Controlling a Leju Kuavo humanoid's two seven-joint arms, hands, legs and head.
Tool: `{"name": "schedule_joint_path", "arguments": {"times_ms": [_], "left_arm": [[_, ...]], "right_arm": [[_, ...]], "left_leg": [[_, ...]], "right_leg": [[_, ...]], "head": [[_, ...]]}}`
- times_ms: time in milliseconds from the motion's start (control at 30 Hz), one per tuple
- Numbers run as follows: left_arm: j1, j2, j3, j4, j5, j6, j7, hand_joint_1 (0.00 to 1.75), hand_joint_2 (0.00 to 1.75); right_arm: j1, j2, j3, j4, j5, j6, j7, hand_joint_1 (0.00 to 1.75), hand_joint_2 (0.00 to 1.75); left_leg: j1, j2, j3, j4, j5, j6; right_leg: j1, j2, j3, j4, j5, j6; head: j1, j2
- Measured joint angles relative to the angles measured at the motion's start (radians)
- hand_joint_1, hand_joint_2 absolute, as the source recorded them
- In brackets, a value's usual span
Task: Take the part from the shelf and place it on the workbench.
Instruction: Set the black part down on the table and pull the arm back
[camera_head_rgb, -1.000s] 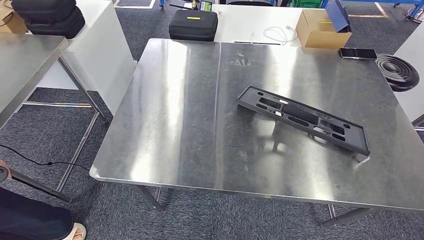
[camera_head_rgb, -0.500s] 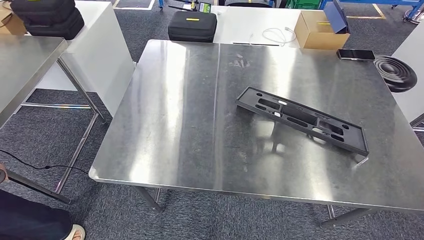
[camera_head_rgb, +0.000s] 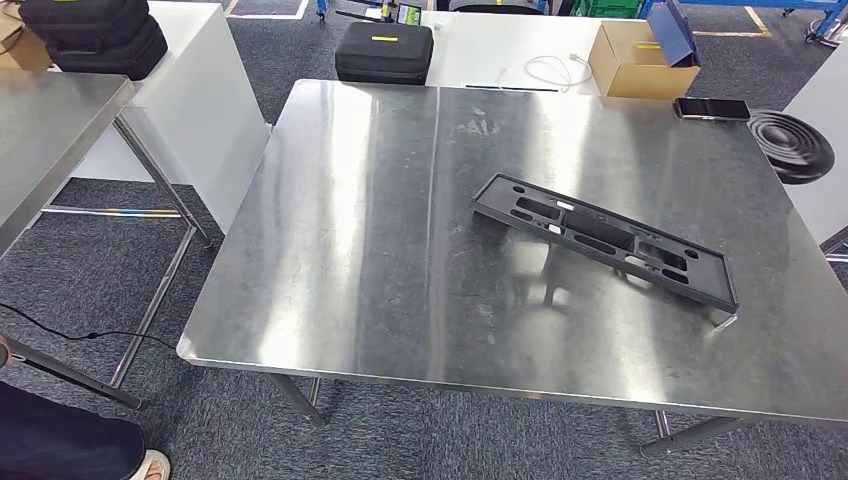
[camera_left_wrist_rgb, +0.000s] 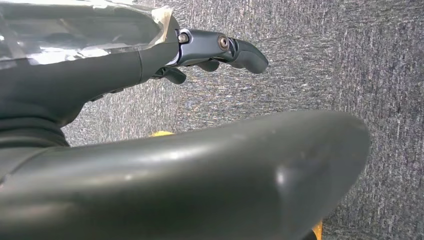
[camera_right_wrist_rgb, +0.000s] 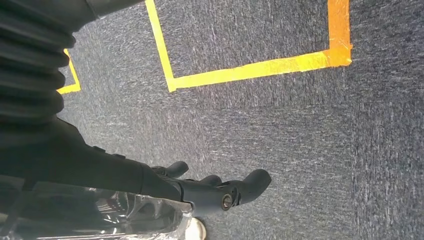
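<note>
Two hands hang over grey carpet, each holding nothing. The left hand (camera_left_wrist_rgb: 215, 50), seen in the left wrist view, has its dark fingers (camera_left_wrist_rgb: 247, 55) loosely apart over bare carpet, with the thick grey thumb (camera_left_wrist_rgb: 200, 175) broad in the foreground. The right hand (camera_right_wrist_rgb: 210, 187), seen in the right wrist view, likewise has its fingers (camera_right_wrist_rgb: 255, 182) spread a little and clasping nothing, above carpet marked with yellow tape lines (camera_right_wrist_rgb: 250, 67). In the head view the part (camera_head_rgb: 605, 238), a long flat black frame with several cut-outs, lies on the steel surface (camera_head_rgb: 350, 250), right of its middle, running from about ten o'clock to four o'clock; its four o'clock end sits near the surface's right edge. No hand touches it. Beyond the surface at twelve o'clock stands a white table (camera_head_rgb: 500, 45) carrying a black case (camera_head_rgb: 385, 50), a coiled white cable (camera_head_rgb: 558, 70) and a cardboard box (camera_head_rgb: 640, 58). A dark phone (camera_head_rgb: 712, 108) lies at the far right corner of the steel surface, at about one o'clock, and a black round stool (camera_head_rgb: 790, 145) stands just beside that corner. At ten o'clock a second steel table (camera_head_rgb: 50, 130) stands well apart, with another black case (camera_head_rgb: 90, 35) on a white table behind it. A black cord (camera_head_rgb: 90, 330) trails over the carpet at eight o'clock, near a person's dark trouser leg and shoe (camera_head_rgb: 150, 465).
</note>
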Motion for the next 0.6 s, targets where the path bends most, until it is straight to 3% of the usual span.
{"name": "schedule_joint_path", "arguments": {"times_ms": [567, 600], "left_arm": [[-0.003, 0.000, 0.001, 0.000, -0.003, 0.003, 0.027, 0.00, 0.00], [-0.004, -0.001, 0.001, 0.000, -0.004, 0.003, 0.029, 0.00, 0.00]], "right_arm": [[-0.002, 0.018, 0.005, 0.006, 0.005, 0.003, 0.028, 0.00, 1.75], [-0.002, 0.019, 0.005, 0.007, 0.003, 0.003, 0.027, 0.00, 1.75]], "left_leg": [[-0.006, 0.001, 0.004, 0.004, -0.004, 0.018], [-0.002, 0.003, 0.007, -0.001, 0.001, 0.022]], "right_leg": [[-0.010, 0.001, 0.009, -0.003, 0.000, 0.014], [-0.008, 0.000, 0.000, 0.023, -0.018, 0.012]], "head": [[0.000, 0.000], [0.001, 0.000]]}}
